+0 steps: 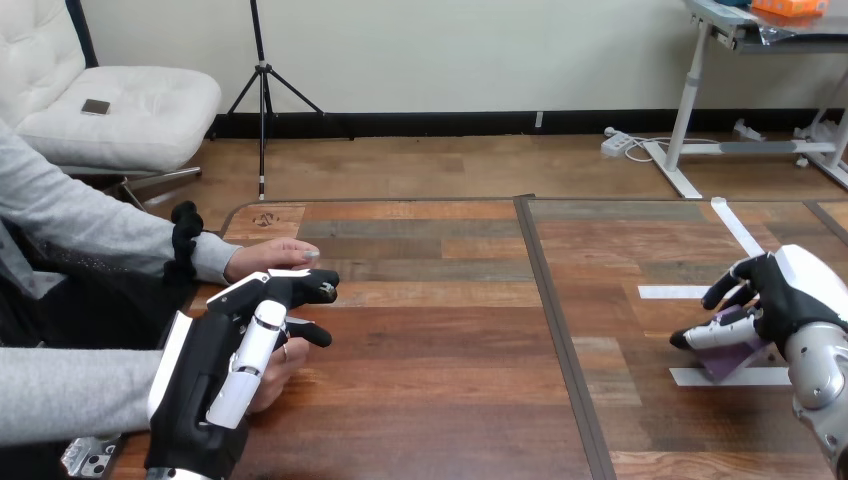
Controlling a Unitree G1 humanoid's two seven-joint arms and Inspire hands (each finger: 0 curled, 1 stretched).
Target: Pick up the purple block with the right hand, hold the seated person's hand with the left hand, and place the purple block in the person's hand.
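Note:
The purple block [738, 358] sits on the table at the right, between white tape strips. My right hand [775, 295] is over it, with fingers and thumb curled round its top. At the lower left, my left hand [215, 365] reaches forward with fingers half bent. It lies over the person's hand at the bottom left [281, 366], which rests on the table partly hidden behind my palm and thumb. I cannot see any finger curled round that hand. The person's other hand [270, 255] lies flat on the table just beyond my left fingertips.
White tape strips [672, 292] mark the table's right half, with one longer diagonal strip [736, 226] farther back. A dark seam [558, 330] runs down the table's middle. The person's grey-sleeved arms [70, 390] cross the left edge.

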